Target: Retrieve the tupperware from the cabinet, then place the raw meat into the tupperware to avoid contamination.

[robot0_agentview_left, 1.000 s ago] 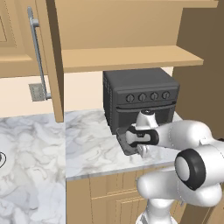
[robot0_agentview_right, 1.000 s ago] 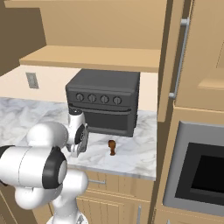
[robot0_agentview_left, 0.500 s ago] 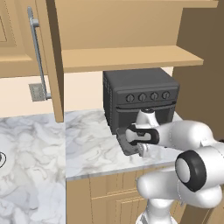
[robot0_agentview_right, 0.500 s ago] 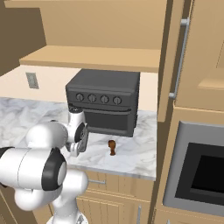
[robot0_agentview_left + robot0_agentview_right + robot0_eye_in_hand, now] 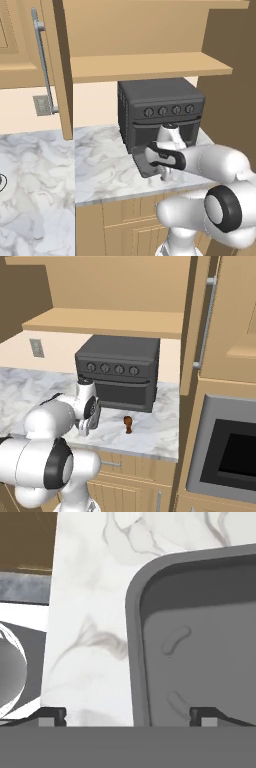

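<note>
Hand (image 5: 127, 717), fingers apart, hovering over tupperware (image 5: 200, 652) sitting on desk (image 5: 85, 612) at centre frame; raw meat (image 5: 128, 424) awaiting transfer, lower centre

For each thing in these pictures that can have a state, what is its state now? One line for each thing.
tupperware: on the counter, upright, empty, no lid.
raw meat: on the counter before the toaster oven, outside the tupperware.
cabinet: door open.
toaster oven: door shut.
gripper: open, fingers astride the tupperware's rim, holding nothing.
</note>
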### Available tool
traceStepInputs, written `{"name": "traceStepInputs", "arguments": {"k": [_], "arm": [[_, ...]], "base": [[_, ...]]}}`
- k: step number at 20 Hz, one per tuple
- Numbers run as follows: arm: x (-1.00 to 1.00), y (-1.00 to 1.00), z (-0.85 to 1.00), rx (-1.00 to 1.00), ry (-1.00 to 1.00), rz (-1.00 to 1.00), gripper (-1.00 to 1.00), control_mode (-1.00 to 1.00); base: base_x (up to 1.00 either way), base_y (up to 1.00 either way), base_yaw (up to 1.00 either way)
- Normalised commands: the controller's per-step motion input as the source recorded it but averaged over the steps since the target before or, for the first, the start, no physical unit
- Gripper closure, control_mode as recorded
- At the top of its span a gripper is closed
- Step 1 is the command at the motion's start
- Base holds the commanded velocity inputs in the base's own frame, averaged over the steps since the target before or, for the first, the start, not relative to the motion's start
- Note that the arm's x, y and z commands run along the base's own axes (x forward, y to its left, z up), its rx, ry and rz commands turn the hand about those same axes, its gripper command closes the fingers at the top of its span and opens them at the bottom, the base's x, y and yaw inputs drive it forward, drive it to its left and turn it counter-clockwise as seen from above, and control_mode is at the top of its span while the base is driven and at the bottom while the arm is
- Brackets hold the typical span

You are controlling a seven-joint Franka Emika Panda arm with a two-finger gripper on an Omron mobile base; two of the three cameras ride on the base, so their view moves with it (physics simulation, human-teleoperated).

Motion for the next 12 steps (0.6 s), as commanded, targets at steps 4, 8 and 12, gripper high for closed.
{"name": "traceStepInputs", "arguments": {"k": [4, 8, 12], "arm": [[-0.19, -0.10, 0.34, 0.04, -0.01, -0.01, -1.00, -1.00], [-0.20, -0.20, 0.41, 0.04, -0.03, -0.03, -1.00, -1.00], [-0.11, -0.35, 0.28, 0.05, 0.00, -0.09, -1.00, -1.00]], "base": [[0.00, 0.00, 0.00], [0.00, 0.00, 0.00], [0.00, 0.00, 0.00]]}}
